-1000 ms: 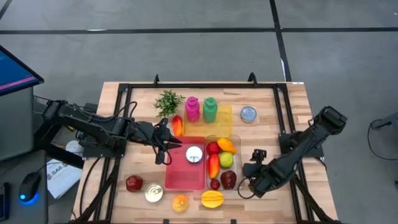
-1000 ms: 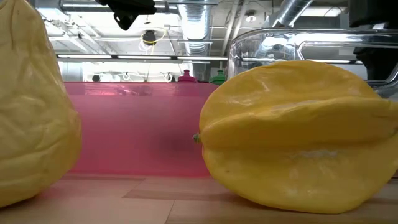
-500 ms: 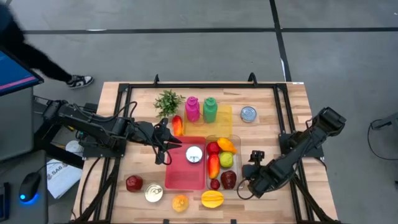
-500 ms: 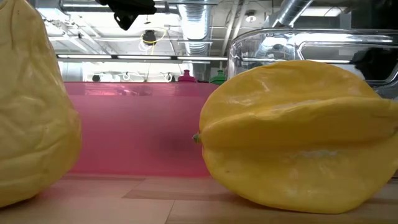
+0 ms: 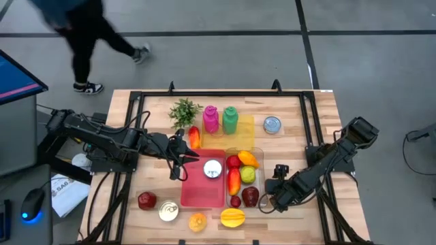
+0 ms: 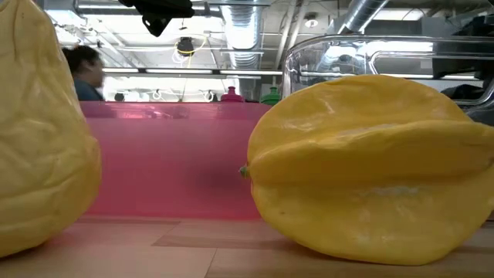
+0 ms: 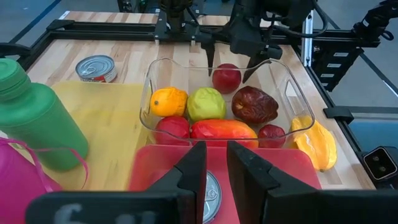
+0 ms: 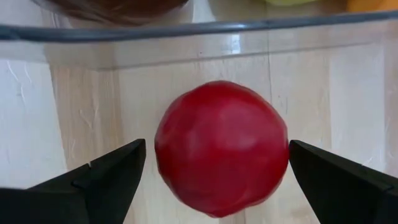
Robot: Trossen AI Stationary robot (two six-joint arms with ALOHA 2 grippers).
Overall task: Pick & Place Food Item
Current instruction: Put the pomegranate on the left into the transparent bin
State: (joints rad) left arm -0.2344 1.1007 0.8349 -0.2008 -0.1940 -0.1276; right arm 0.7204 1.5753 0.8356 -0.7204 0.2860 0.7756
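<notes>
While jaws gape, smooth round red fruit [image 8: 221, 163] beside clear tub [image 7: 163, 87]

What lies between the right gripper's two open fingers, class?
A round red fruit lies between the right gripper's fingers, on bare wood just outside the clear container; the right wrist view shows it.

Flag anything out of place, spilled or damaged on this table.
Nothing stands out. Some fruit sits in the clear bin, no spills show, and both bottles stand upright. One red fruit lies on the wood just outside the bin wall, between the open right gripper's fingers; that looks like part of the pick.
</notes>
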